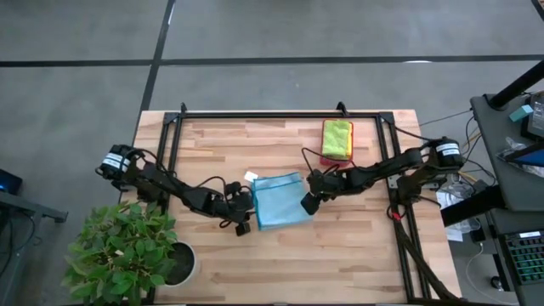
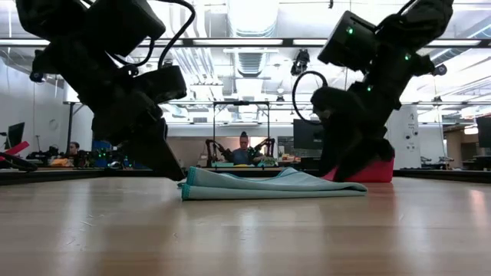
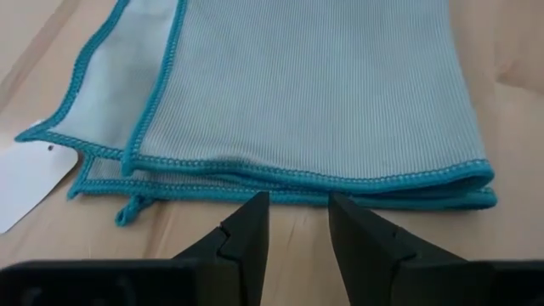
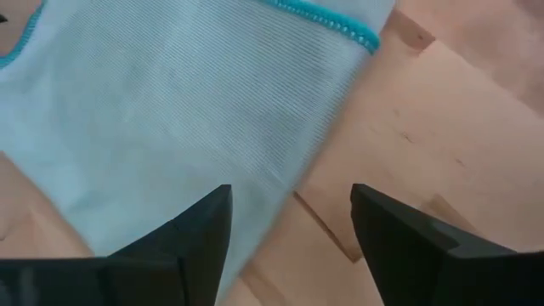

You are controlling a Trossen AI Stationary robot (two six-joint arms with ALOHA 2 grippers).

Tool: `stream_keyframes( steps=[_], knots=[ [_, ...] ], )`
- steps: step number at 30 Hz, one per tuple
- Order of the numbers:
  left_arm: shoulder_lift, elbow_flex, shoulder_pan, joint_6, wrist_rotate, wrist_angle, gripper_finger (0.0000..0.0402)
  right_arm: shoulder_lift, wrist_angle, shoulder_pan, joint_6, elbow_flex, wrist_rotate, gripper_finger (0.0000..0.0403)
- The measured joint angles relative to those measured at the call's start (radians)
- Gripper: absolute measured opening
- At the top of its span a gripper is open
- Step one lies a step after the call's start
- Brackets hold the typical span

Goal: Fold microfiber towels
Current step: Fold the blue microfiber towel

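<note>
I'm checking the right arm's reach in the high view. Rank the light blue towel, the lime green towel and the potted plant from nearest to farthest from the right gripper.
From the right gripper, open:
1. Light blue towel, right beside it, mid-table.
2. Lime green towel, on the pink-red tray toward the table's far edge.
3. Potted plant, at the table's near left corner.

Left arm: reaches in from the table's nine o'clock side, bent low toward the centre.
Left gripper [image 1: 241, 223]: fingers [image 3: 246, 234] a narrow gap apart, nothing between them, apparently just above the tabletop.
Right arm: comes in from three o'clock, wrist angled down.
Right gripper [image 1: 310, 204]: jaws spread wide, empty.
</note>
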Motion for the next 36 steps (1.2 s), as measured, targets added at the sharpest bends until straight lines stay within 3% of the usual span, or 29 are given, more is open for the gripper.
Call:
stream_keyframes(
  steps=[13,18,27,32,36],
  knots=[
    [0.002,0.000,0.000,-0.001,0.000,-0.001,0.0109,0.114,0.237,-0.004,-0.015,-0.003,-0.051,0.0220],
    [0.002,0.000,0.000,-0.002,0.000,-0.002,0.0109,0.109,0.241,-0.007,-0.014,-0.005,-0.053,0.0170],
    [0.002,-0.010,-0.001,-0.008,0.000,-0.002,0.0109,0.103,0.239,-0.006,-0.030,-0.006,-0.049,0.0021],
    [0.002,-0.016,-0.001,-0.027,0.001,0.002,0.0109,0.072,0.194,-0.012,-0.030,-0.006,-0.066,0.0015],
    [0.003,-0.017,0.000,-0.026,-0.004,0.032,0.0109,0.020,0.039,-0.023,-0.036,0.008,-0.071,0.0014]
  ],
)
